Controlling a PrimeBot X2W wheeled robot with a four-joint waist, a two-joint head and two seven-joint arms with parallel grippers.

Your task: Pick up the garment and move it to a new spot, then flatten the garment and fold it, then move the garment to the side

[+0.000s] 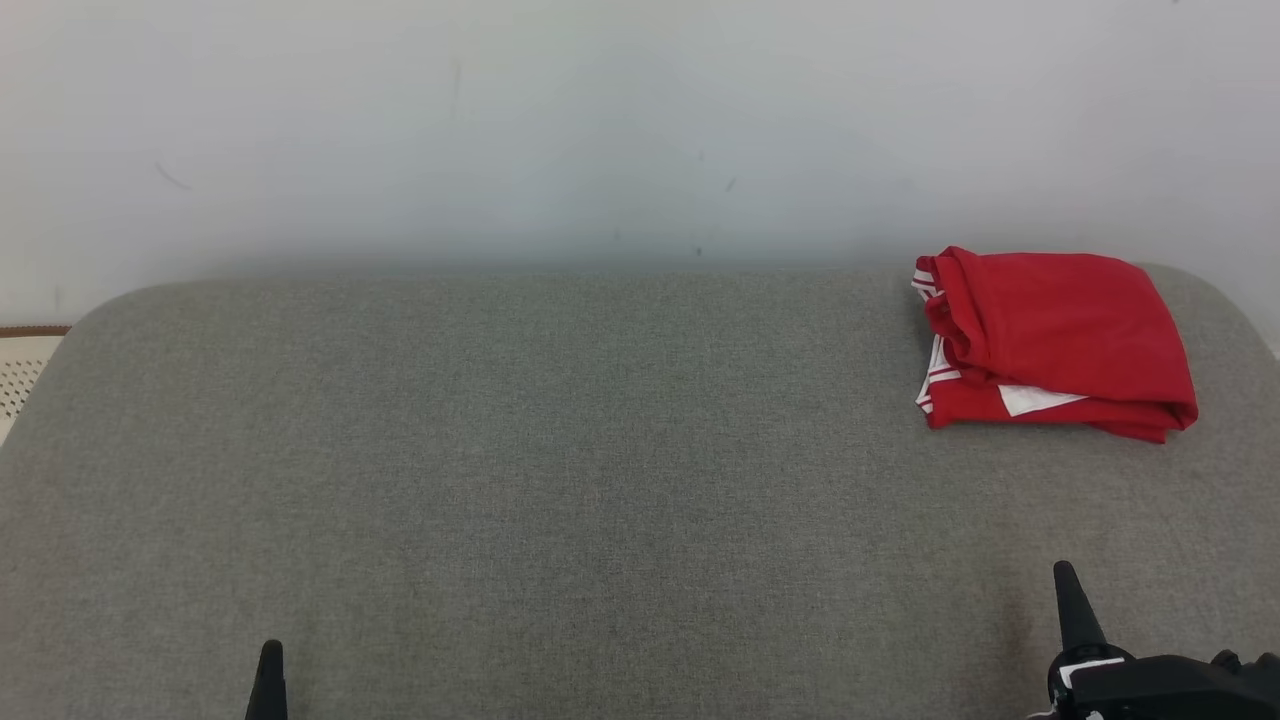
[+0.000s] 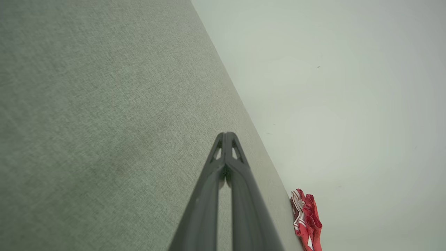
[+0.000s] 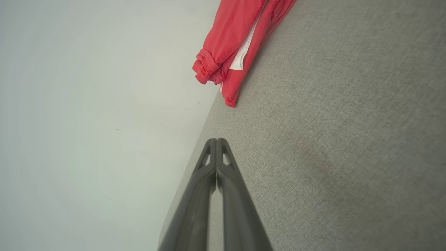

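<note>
Garment [image 1: 1050, 340]: red with white trim, folded into a compact, roughly rectangular bundle. It lies flat on the grey fabric surface [image 1: 560, 450], in the far right corner. Its far edge is close to where the surface meets the pale wall [image 1: 600, 120]. White stripes show along its left edge, and a white patch shows on the near side.

Right gripper [image 1: 1068, 600]: near right, fingers pointing away toward the wall. The garment is straight beyond it, well apart, no contact. In the right wrist view the two fingers [image 3: 223, 195] are pressed together at the tips with nothing between them, so it is closed and empty. That view also has the garment ahead of the tips, off to one side, lying on the surface by the wall.

Left gripper [image 1: 268, 680]: near left, with just its tip in the head view. The garment is far across the surface to its right and further away. The left wrist view shows its fingertips [image 2: 217, 153] touching, also closed and holding nothing.

A pale perforated object [image 1: 20, 375] with a brown edge sits past the far left edge of the surface.
</note>
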